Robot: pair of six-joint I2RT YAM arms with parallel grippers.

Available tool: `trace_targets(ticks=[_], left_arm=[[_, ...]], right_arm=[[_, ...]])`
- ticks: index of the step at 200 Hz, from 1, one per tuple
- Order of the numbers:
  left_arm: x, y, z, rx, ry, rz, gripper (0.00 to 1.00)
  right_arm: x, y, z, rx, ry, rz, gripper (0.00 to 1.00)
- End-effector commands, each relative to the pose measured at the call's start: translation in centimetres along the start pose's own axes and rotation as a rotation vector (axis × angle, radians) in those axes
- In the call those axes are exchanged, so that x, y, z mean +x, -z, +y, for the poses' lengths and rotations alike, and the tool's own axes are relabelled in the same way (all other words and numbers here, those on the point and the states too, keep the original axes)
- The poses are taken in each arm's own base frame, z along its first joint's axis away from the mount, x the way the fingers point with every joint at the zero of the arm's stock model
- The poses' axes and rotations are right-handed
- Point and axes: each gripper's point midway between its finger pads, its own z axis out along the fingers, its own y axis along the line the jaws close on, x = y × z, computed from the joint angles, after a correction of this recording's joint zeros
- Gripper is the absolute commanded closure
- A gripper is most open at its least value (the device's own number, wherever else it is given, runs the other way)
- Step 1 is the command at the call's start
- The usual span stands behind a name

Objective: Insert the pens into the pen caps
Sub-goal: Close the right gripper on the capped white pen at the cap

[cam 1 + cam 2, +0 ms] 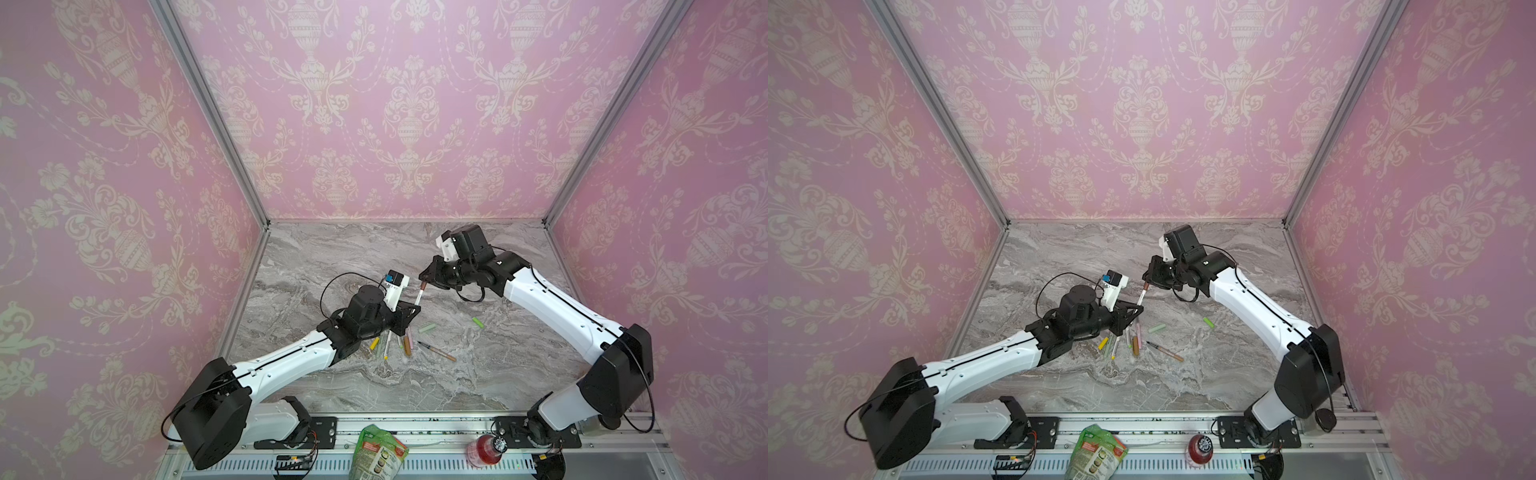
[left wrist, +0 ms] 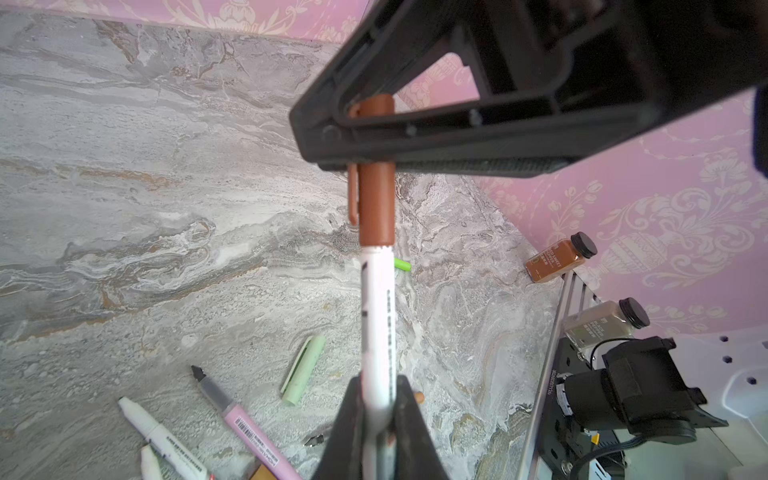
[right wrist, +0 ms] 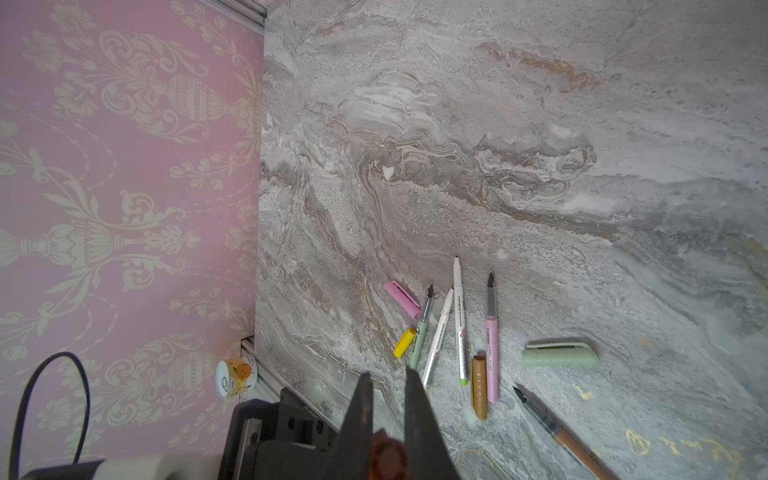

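Observation:
My left gripper [image 2: 376, 415] is shut on a white pen [image 2: 376, 316] and holds it above the table, slanting up. A brown pen cap [image 2: 376, 208] sits over the pen's far end and hides its tip. My right gripper [image 3: 388, 374] is shut on that brown cap [image 3: 388, 457]. In both top views the two grippers [image 1: 411, 309] [image 1: 426, 278] meet over mid-table, with the pen [image 1: 1140, 297] between them. Loose pens [image 3: 459, 320] [image 3: 491, 340] [image 3: 561, 432] lie below with pink [image 3: 402, 299], yellow [image 3: 404, 343], tan [image 3: 479, 386] and pale green [image 3: 559, 355] caps. A lime cap [image 1: 478, 322] lies apart.
The marble table [image 1: 415, 386] is walled in pink on three sides. A green pouch [image 1: 376, 455] and a red bottle [image 1: 484, 451] lie on the front rail. Two small bottles [image 2: 559, 257] [image 2: 602, 326] and a small tub [image 3: 235, 378] stand at the table's edges.

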Motion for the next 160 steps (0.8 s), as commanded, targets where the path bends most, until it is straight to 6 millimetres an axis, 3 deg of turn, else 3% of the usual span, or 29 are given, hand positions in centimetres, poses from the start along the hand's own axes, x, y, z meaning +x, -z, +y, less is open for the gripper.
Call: trace_targets(ticks=[1, 33, 103, 129, 137, 160], left_arm=[[-2.9, 0.1, -0.5, 0.002, 0.006, -0.093, 1.0], [-5.2, 0.7, -0.3, -0.026, -0.026, -0.219, 1.0], [-15.5, 2.5, -2.3, -0.085, -0.332, -0.52, 1.0], [-17.8, 2.8, -1.9, -0.109, -0.387, -0.584, 1.0], [-18.3, 2.8, -1.8, -0.111, -0.393, -0.597, 1.0], [-19.2, 3.0, -2.0, -0.108, -0.417, -0.621, 1.0]], right_arm=[[1.6, -1.4, 0.0, -0.007, -0.005, 0.057, 1.0], [3.1, -2.4, -0.1, -0.006, -0.006, 0.104, 1.0], [10.8, -5.9, -0.3, -0.025, -0.033, 0.319, 1.0], [12.6, -6.8, 0.1, -0.045, -0.05, 0.347, 1.0], [13.9, -7.3, -1.2, -0.02, -0.067, 0.373, 1.0], [14.1, -7.4, -1.4, -0.018, -0.073, 0.372, 1.0]])
